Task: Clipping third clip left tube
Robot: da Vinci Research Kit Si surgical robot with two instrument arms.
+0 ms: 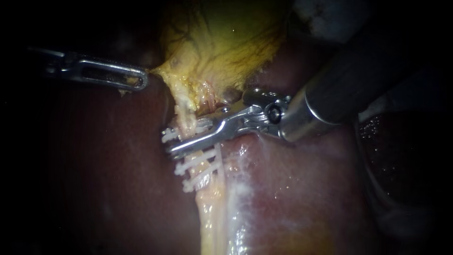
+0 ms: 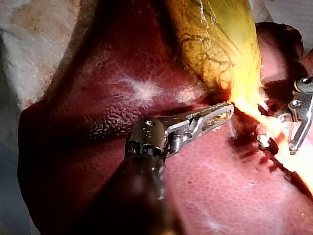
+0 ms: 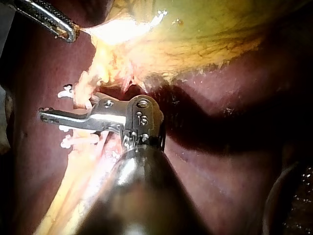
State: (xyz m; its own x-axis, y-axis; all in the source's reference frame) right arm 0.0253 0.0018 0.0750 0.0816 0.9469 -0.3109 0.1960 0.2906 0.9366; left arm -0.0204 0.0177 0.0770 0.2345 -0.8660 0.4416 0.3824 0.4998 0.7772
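White clips (image 1: pixel 183 168) lie just beside my right instrument (image 1: pixel 175 150), its jaws open around the tube (image 1: pixel 188 118), while my left instrument (image 1: pixel 140 80) clamps the gallbladder (image 1: pixel 222 42); excess pull could tear the tube.

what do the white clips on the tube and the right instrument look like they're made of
The clips look like matte white plastic: opaque, evenly white, with no metallic glint. The right instrument looks like polished steel or a similar metal: silver-grey with bright highlights and a pinned hinge. The look alone cannot confirm either.
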